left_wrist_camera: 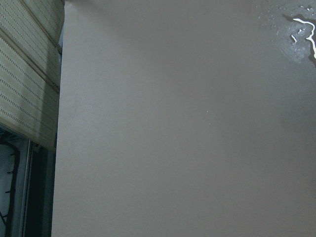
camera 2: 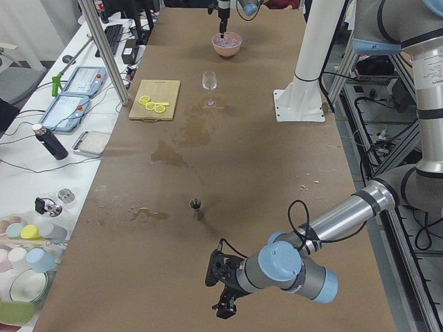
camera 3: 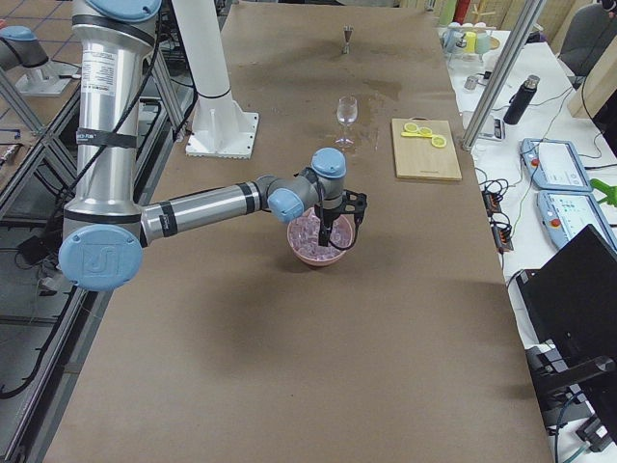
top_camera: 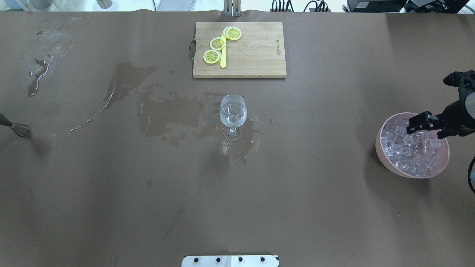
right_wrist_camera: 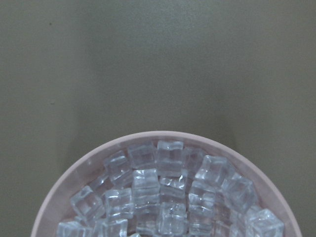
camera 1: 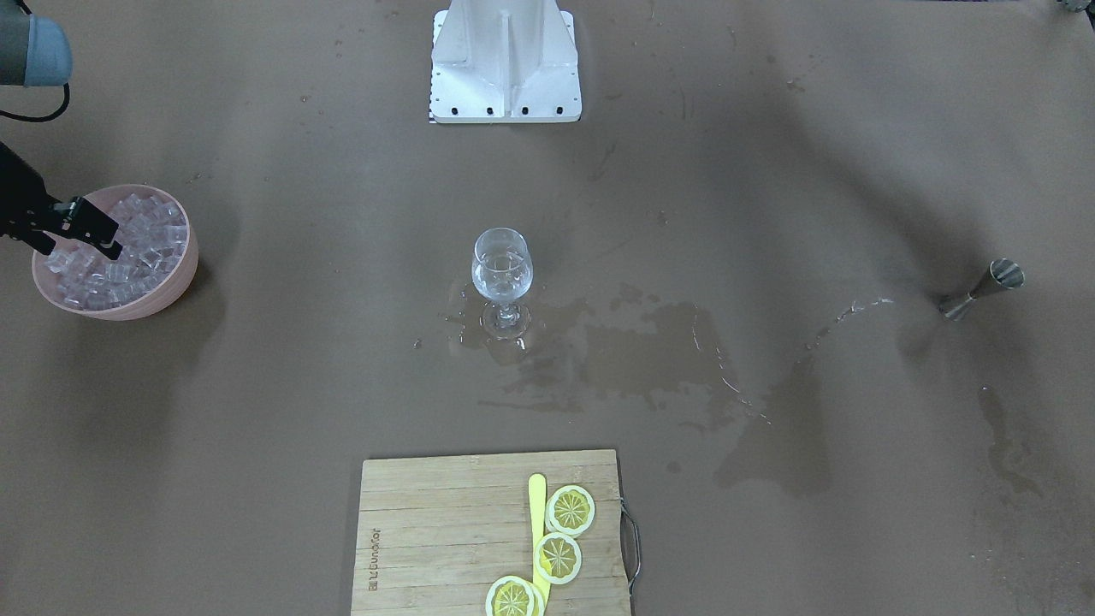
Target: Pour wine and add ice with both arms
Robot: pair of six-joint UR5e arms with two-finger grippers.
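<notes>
One glass (camera 1: 502, 274), one bowl (camera 1: 175, 289) heaped with ice cubes (camera 1: 154, 231) too many to count, one board (camera 1: 428, 530), one jigger (camera 1: 984, 289), one yellow stick (camera 1: 536, 505), and three or perhaps four lemon slices (camera 1: 570, 510).

Right hand (camera 1: 109, 241) low, jaws apart.

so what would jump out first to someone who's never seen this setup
Probably the big wet spill spread over the brown table around the wine glass, which stands mid-table with clear liquid in it. Next comes the pink bowl heaped with ice cubes at the robot's right end. The right gripper is open at the heap.
</notes>
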